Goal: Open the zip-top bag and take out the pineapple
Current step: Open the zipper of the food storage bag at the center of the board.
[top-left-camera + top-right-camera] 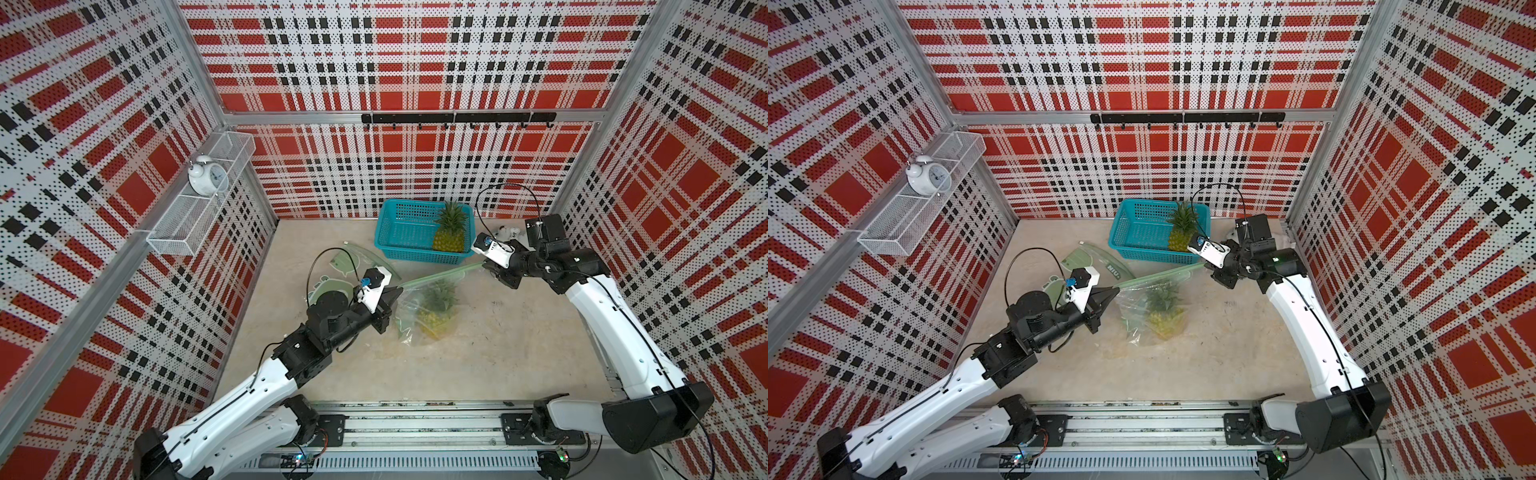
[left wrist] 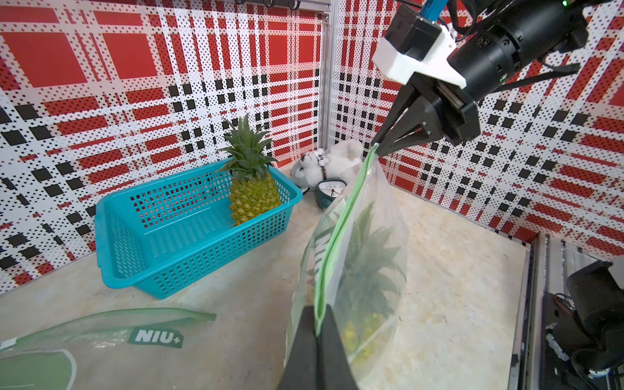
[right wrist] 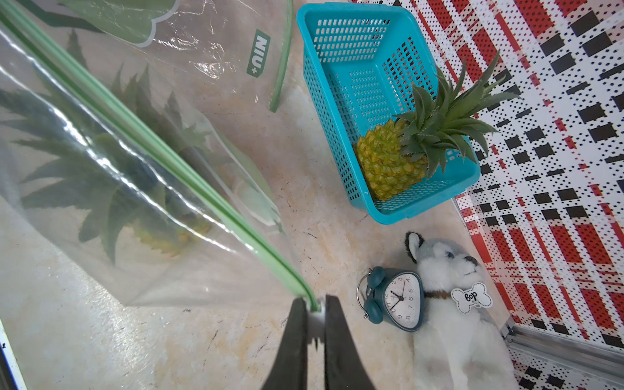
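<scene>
Ribbed aluminium rail edges the near side of the mottled beige table. At left a flat bag lies limp. Next, the left gripper is pressed together on one end of the green zip strip. The right gripper pinches the other end, so the strip runs taut. Beneath it hangs the clear, crinkled bag, with the spiky pineapple inside, crown toward the strip. Behind, a perforated teal basket holds a second pineapple. Bare table lies right of the bag and toward the rail.
</scene>
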Tool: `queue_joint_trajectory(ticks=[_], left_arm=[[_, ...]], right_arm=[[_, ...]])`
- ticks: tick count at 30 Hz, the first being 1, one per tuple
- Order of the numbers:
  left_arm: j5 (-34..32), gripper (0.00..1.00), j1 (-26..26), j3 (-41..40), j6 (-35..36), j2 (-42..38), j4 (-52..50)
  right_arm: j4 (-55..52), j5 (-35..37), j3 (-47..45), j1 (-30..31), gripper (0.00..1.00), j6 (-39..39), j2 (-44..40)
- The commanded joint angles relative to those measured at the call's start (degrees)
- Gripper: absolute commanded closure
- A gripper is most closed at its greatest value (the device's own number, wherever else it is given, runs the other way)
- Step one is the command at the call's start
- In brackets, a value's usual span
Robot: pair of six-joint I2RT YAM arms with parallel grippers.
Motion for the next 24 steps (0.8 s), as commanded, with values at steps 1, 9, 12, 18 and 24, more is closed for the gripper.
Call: queue_joint_trajectory(ticks=[1,9,12,18,24], left_arm=[[1.3,1.0,1.28,-0.37,0.11,-1.17,1.57],[7.12,1.0,-0.23,-0.19,0.38,4.45,5.87],[6.47,1.0,-0.79,-0.04,0.7,6.28,6.41],[5.03,1.0,-0.98,-0.96,0.76,7.83,7.56],[4.68,1.0,-1.25,-1.85,1.34,9.66,6.56]], right_arm=[[-0.12,2.58,-1.22,-2.11,0.97,-1.47,-2.24],[-0.25,-1.65,-2.17,3.23,0.97,-2.16,-3.93],[-0.09,-1.66,-2.28,4.55,0.97,-2.23,-3.6],[-0.29,-1.16,-2.96,6.2,0.96,-2.16,-2.02],[-0.73,-1.63,-4.0,7.81,0.96,-1.78,-0.48]])
